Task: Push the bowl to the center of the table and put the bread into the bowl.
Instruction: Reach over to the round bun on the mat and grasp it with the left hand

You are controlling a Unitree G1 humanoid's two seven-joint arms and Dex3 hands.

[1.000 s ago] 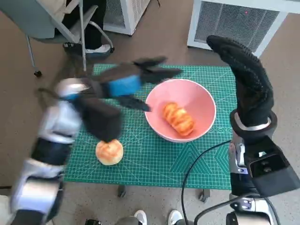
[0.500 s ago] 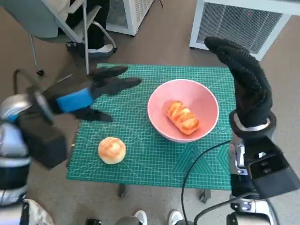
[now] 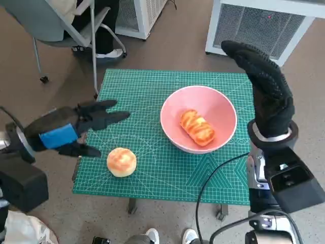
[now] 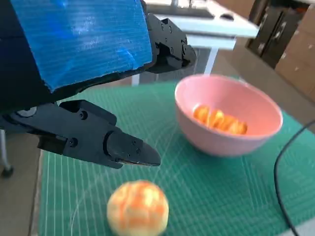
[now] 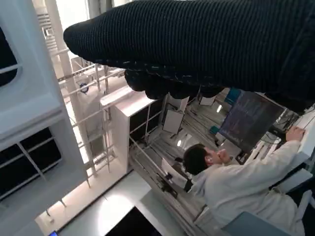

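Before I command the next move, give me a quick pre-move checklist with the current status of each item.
1. Bowl near the middle of the green mat: ok, though it sits toward the right side.
2. Long bread inside the bowl: ok.
3. Round bun in the bowl: not ok, it lies on the mat beside it.
4. Left robot hand free to grasp: ok, fingers apart, holding nothing.
5. Right robot hand clear of the bowl: ok, raised above the mat's right edge.

Bowl (image 3: pixel 199 125) right of centre on the mat (image 3: pixel 147 96), bread (image 3: pixel 196 127) inside it, bun (image 3: pixel 121 161) near the mat's front-left
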